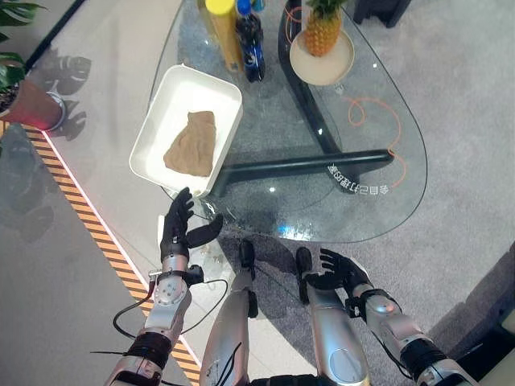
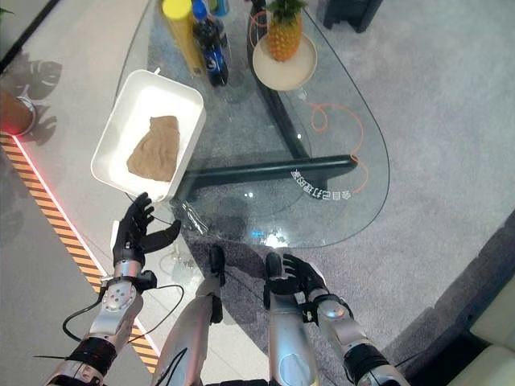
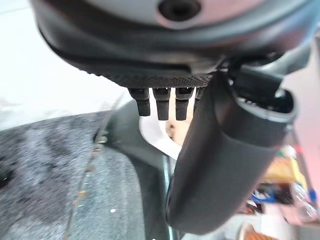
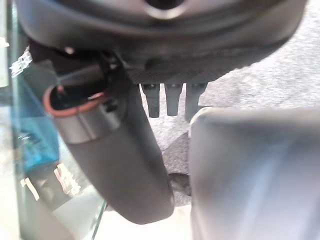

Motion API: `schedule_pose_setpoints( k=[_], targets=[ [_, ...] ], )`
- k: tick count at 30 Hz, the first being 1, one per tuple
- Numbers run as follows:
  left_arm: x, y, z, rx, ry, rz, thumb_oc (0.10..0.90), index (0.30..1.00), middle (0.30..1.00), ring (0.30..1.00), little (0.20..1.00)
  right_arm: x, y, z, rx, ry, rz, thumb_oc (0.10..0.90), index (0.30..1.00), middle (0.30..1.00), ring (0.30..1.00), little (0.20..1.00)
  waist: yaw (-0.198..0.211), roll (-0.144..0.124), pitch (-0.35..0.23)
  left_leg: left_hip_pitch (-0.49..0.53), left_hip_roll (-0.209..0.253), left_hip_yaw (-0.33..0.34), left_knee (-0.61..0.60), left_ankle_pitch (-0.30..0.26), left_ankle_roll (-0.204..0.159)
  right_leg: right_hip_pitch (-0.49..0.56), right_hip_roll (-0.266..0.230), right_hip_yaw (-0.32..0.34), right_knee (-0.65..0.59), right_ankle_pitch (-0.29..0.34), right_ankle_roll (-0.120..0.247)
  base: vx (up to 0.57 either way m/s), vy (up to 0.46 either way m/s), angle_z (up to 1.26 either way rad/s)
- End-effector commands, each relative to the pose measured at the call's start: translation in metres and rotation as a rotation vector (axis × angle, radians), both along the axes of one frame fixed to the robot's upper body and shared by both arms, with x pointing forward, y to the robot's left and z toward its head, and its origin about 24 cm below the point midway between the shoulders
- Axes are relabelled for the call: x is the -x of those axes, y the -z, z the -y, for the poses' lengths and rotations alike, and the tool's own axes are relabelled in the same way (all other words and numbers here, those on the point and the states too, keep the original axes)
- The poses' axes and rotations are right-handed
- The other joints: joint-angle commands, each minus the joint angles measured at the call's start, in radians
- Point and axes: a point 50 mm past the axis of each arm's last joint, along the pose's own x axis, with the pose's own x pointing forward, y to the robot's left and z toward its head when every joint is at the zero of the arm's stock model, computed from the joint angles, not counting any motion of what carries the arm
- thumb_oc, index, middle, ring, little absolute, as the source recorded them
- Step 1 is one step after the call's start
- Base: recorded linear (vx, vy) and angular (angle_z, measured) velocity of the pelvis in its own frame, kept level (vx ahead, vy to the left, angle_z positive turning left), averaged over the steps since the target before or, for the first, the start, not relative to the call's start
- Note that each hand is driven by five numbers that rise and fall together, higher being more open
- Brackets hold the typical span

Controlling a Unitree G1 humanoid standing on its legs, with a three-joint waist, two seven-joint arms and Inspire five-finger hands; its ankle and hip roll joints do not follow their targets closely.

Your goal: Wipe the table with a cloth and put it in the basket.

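Note:
A crumpled tan cloth lies inside a white rectangular basket on the left end of the glass table. My left hand hangs open just below the basket's near corner, fingers straight, holding nothing. My right hand is low beside the table's near edge, fingers relaxed and empty. In the left wrist view the thumb and fingers stand straight over the table edge. In the right wrist view the thumb is extended with nothing in the hand.
A yellow bottle and a dark blue bottle stand at the table's far side. A pineapple sits on a round plate. A potted plant is at far left; striped floor tape runs along the left.

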Motion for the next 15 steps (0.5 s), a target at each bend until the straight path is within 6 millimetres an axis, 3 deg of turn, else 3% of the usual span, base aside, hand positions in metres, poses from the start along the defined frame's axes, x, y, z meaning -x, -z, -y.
schedule_pose_setpoints(
  k=[1, 4, 8, 11, 15],
  targets=[
    [0.019, 0.027, -0.002, 0.051, 0.057, -0.131, 0.8, 0.9, 0.9, 0.9, 0.9, 0.027, 0.024, -0.005, -0.081, 0.022, -0.095, 0.8, 0.9, 0.9, 0.9, 0.9, 0.009, -0.036, -0.173, 0.04, -0.064, -0.019, 0.072, -0.133, -0.01, 0.114, 0.024, -0.005, -0.197, 0.073, 0.034, 0.04, -0.122, 0.05],
    [0.051, 0.071, 0.003, 0.097, 0.101, -0.386, 0.8, 0.9, 0.9, 0.9, 0.9, 0.051, 0.046, 0.001, -0.089, 0.066, -0.214, 0.8, 0.9, 0.9, 0.9, 0.9, 0.018, -0.039, -0.235, 0.103, -0.052, -0.016, 0.04, -0.143, -0.006, 0.189, 0.024, -0.018, -0.242, 0.069, 0.037, 0.11, -0.092, 0.06],
    [0.096, 0.111, 0.004, 0.172, 0.111, -0.668, 0.8, 0.9, 0.9, 0.9, 0.9, 0.085, 0.067, 0.006, -0.1, 0.086, -0.362, 0.8, 0.9, 0.9, 0.9, 0.9, 0.019, -0.046, -0.307, 0.181, -0.043, -0.007, 0.003, -0.155, 0.0, 0.274, 0.024, -0.029, -0.291, 0.067, 0.043, 0.12, -0.062, 0.03],
    [0.125, 0.128, 0.003, 0.183, 0.123, -0.825, 0.8, 0.9, 0.9, 0.9, 0.9, 0.108, 0.078, 0.007, -0.113, 0.1, -0.455, 0.8, 0.9, 0.9, 0.9, 0.9, 0.016, -0.05, -0.355, 0.238, -0.038, 0.001, -0.027, -0.165, 0.006, 0.332, 0.023, -0.036, -0.327, 0.066, 0.047, 0.14, -0.05, 0.01],
    [0.148, 0.139, 0.005, 0.176, 0.132, -0.956, 0.8, 0.9, 0.9, 0.9, 0.9, 0.128, 0.086, 0.007, -0.138, 0.113, -0.529, 0.8, 0.9, 0.9, 0.9, 0.9, 0.013, -0.056, -0.395, 0.284, -0.035, 0.009, -0.041, -0.182, 0.013, 0.377, 0.019, -0.044, -0.349, 0.065, 0.051, 0.08, -0.037, 0.03]
  ],
)
